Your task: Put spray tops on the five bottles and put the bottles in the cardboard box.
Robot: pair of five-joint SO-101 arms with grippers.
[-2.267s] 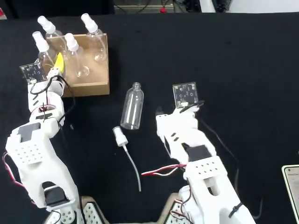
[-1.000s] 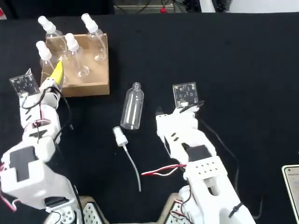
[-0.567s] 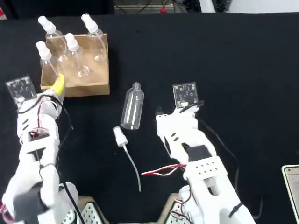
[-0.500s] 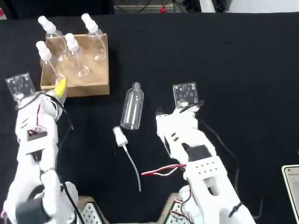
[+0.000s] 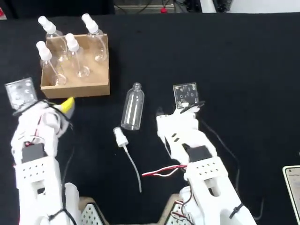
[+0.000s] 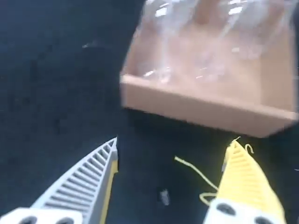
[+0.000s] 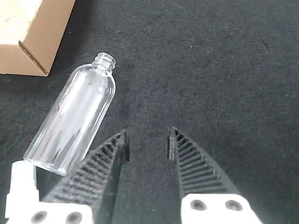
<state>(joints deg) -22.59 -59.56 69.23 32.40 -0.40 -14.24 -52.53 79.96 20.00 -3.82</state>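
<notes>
High view: cardboard box (image 5: 75, 89) sits at upper left, with four capped bottles (image 5: 77, 61) standing inside. The fifth bottle (image 5: 132, 108) lies uncapped at centre, its spray top (image 5: 121, 137) just below it and not touching.

Left wrist view: left gripper (image 6: 174, 141) is spread wide and empty, near the box's front wall.

Right wrist view: right gripper (image 7: 147, 131) is narrowly parted and empty, beside the bottle's body.

Assessment: the bottle looks light, thin-walled and smooth, so it is likely to roll. Grip it mid-body and gently. The dip tube (image 5: 133, 168) looks flexible, so take the spray top by its head.
</notes>
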